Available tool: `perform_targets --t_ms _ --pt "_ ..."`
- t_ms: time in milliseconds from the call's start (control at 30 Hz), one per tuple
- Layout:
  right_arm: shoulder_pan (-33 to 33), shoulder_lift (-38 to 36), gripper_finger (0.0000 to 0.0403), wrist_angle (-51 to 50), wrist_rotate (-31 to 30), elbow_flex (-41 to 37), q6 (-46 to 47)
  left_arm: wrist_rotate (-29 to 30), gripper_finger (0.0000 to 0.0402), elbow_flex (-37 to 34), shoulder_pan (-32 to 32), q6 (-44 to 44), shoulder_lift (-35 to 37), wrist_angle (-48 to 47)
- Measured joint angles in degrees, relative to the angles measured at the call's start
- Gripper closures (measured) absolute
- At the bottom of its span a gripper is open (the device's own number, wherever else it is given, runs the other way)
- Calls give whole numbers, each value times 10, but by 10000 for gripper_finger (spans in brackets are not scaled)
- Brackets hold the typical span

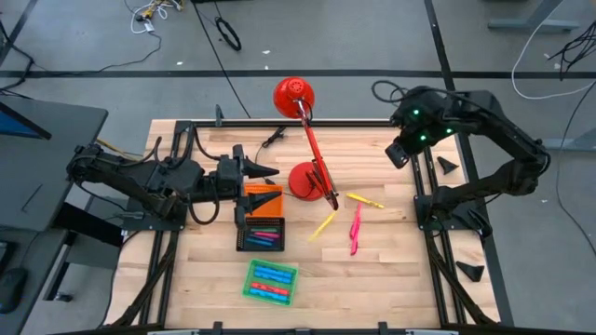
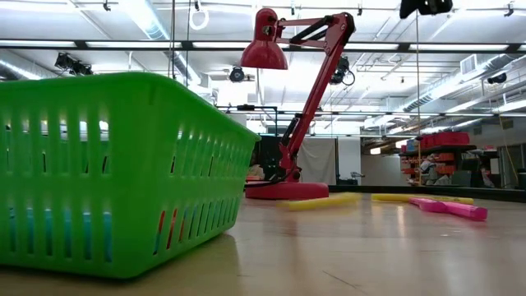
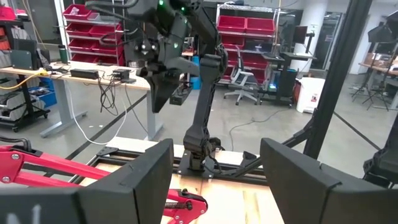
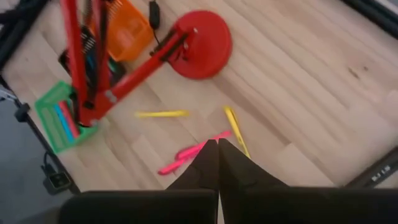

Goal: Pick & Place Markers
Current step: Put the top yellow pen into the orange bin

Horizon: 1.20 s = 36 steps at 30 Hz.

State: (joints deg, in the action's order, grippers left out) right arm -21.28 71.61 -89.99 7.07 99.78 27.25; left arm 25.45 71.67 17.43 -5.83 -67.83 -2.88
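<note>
Two yellow markers (image 1: 323, 225) and two pink markers (image 1: 355, 229) lie loose on the wooden counter (image 1: 391, 279), just beside the round base of the red lamp (image 1: 305, 180). More markers sit in the green tray (image 1: 271, 282) near the front edge and in the black tray (image 1: 261, 233) behind it, next to the orange tray (image 1: 263, 198). The left gripper (image 1: 264, 171) hangs over the orange tray with its fingers spread wide, holding nothing. The right gripper (image 4: 218, 163) is raised above the loose markers, fingers pressed together and empty.
</note>
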Motion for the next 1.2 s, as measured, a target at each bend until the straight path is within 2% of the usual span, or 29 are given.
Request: perform_targets --t_ms 533,700,1033,1200 --pt "0 3 402 0 -1 10 -9 -1 154 0 0 -10 0 1" --pt "0 3 402 0 -1 10 -22 -50 154 0 0 -7 -1 -5" --pt "0 3 403 0 -1 10 -42 -91 154 2 0 -15 -6 -124" --pt "0 3 403 0 -1 10 -53 -99 154 72 -2 -25 -53 -253"
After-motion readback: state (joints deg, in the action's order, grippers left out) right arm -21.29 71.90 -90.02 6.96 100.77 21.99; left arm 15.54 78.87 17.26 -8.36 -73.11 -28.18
